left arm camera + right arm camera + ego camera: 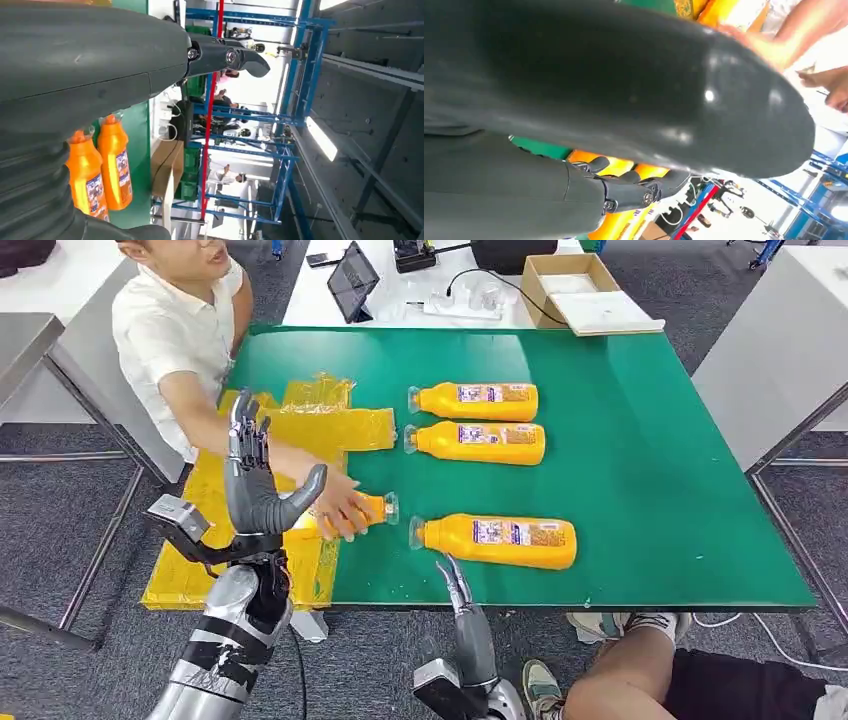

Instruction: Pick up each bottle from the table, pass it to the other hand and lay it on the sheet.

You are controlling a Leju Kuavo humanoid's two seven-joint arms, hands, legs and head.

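Silver ribbed arms carry grey left hand (255, 490) and right hand (462, 605).

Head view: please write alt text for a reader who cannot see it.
A person's hand grips an orange bottle lying at the yellow sheet's edge, beside the robot's raised, empty left hand. Three more bottles lie on the green table; the right hand sits low at its near edge.
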